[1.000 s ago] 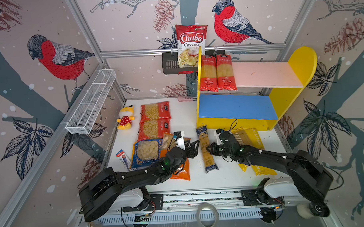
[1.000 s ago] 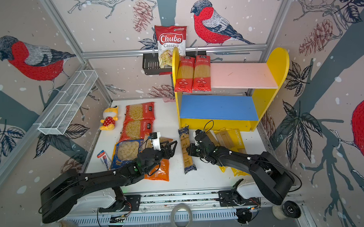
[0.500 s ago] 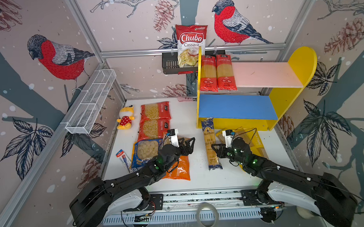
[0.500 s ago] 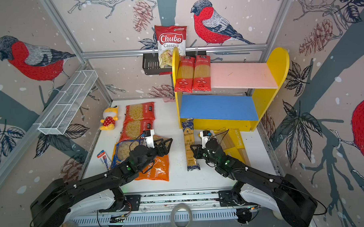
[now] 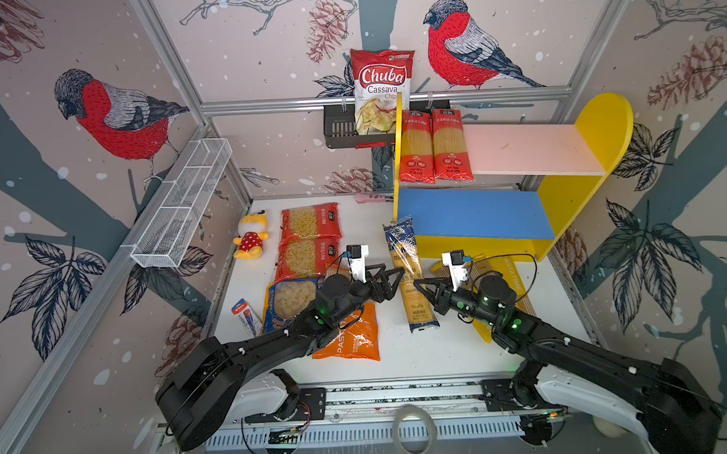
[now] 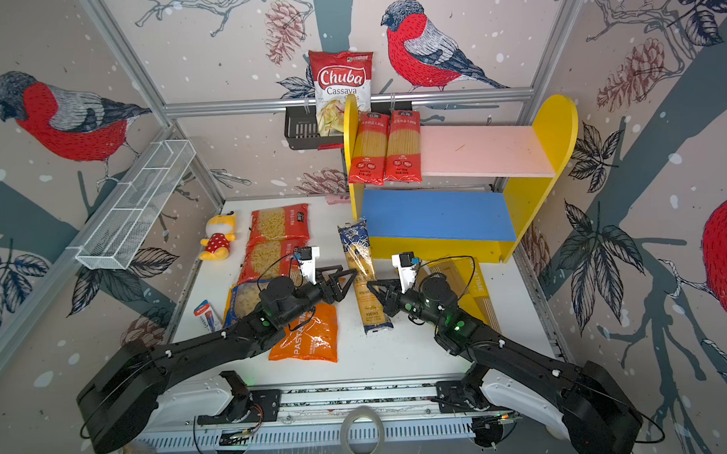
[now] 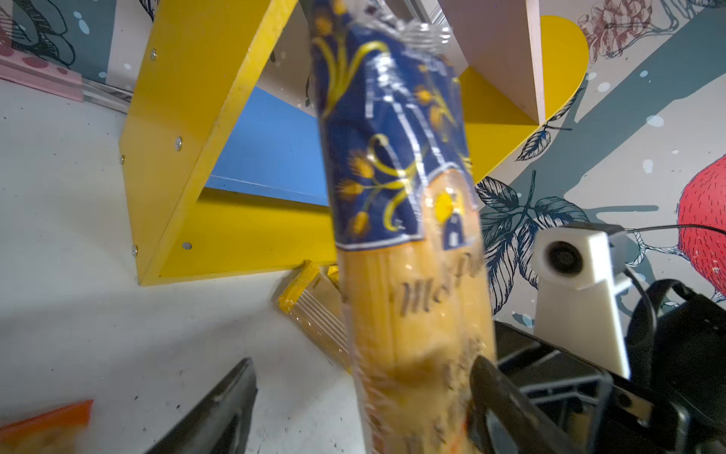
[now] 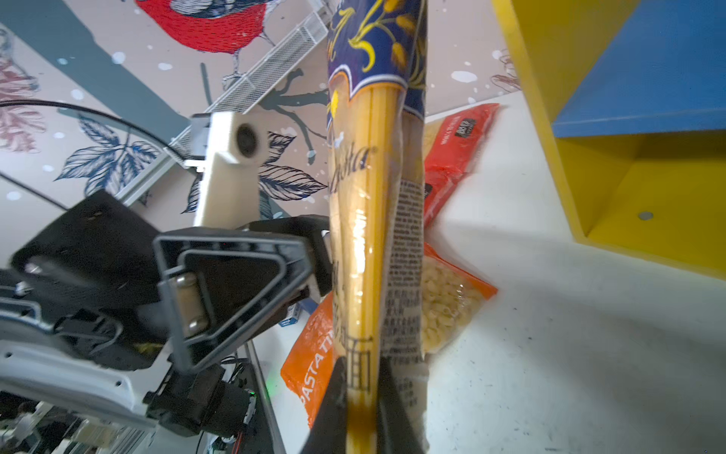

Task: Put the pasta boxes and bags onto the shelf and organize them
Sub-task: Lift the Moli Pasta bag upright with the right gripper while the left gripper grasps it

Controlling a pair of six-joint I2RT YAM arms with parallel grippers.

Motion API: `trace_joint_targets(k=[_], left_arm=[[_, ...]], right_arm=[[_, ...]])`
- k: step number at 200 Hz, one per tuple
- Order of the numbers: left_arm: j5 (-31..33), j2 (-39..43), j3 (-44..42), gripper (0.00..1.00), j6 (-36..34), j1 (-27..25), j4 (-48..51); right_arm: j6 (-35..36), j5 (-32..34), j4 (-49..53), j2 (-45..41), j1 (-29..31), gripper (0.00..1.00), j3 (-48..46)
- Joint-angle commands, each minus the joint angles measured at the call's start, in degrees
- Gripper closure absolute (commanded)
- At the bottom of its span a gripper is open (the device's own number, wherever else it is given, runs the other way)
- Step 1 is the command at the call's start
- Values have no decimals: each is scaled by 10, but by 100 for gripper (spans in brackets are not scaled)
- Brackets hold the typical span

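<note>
We judge the main risk to be the blue spaghetti pack [image 5: 404, 251] swinging or sliding out of a single pinch. It is long and wrapped in slick film, and the right claw [image 5: 418, 282] grips it near its middle from 4 o'clock, so either end could droop once it is carried.

The second risk is a snag. The pack's top end points to 12 o'clock and sits just beside the yellow front of the shelf [image 5: 599, 120]. If the move toward the blue board [image 5: 469, 216] at 1 o'clock goes forward too early, that end could jam against the edge and the strands could bend or snap. The left claw [image 5: 395, 283], reaching in from 8 o'clock, could also knock the pack askew with any sideways move.

The right claw is pressed together on the pack; in the right wrist view its fingers [image 8: 328, 412] pinch the film between them. The left claw is spread wide and grips nothing. In the left wrist view one finger [image 7: 220, 412] stands clear of the pack and the other is right against it, but we cannot tell whether it touches.

The pack seems raised off the table [image 5: 441, 350] near its middle, with the orange bag [image 5: 353, 340] at 7 o'clock. Two red spaghetti packs [image 5: 434, 150] already lie on the pink board [image 5: 529, 147].
</note>
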State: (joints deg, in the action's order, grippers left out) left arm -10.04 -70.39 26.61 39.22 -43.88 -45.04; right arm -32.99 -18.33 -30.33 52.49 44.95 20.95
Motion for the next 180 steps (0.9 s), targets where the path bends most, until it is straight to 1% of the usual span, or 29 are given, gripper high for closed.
trace_joint_targets(k=[1, 16, 41, 58, 85, 95, 104, 133, 157, 180], left_arm=[[-74, -6, 17, 19, 2, 4, -70], [-105, -8, 28, 21, 0, 4, -84], [-110, 10, 28, 24, -19, 4, -91], [-123, 20, 35, 27, -27, 5, -84], [-142, 18, 44, 35, -22, 4, -86], [-143, 16, 42, 39, -14, 5, -96], [-146, 15, 39, 46, -13, 5, -105], [-146, 14, 35, 61, -8, 5, -123], [-155, 11, 35, 70, -5, 5, -135], [-160, 15, 36, 76, -11, 4, -133]], right_arm=[[22, -61, -105, -9, 2, 100, 14], [30, -79, -111, -3, 3, 100, 23], [35, -105, -123, 12, 5, 100, 37], [37, -109, -142, 14, 12, 100, 31], [36, -112, -157, 16, 20, 100, 20], [35, -118, -158, 14, 21, 100, 17], [35, -120, -159, 13, 22, 100, 12], [39, -125, -150, 15, 20, 100, 8], [37, -122, -151, 17, 20, 100, 6], [33, -116, -155, 20, 19, 100, 6]])
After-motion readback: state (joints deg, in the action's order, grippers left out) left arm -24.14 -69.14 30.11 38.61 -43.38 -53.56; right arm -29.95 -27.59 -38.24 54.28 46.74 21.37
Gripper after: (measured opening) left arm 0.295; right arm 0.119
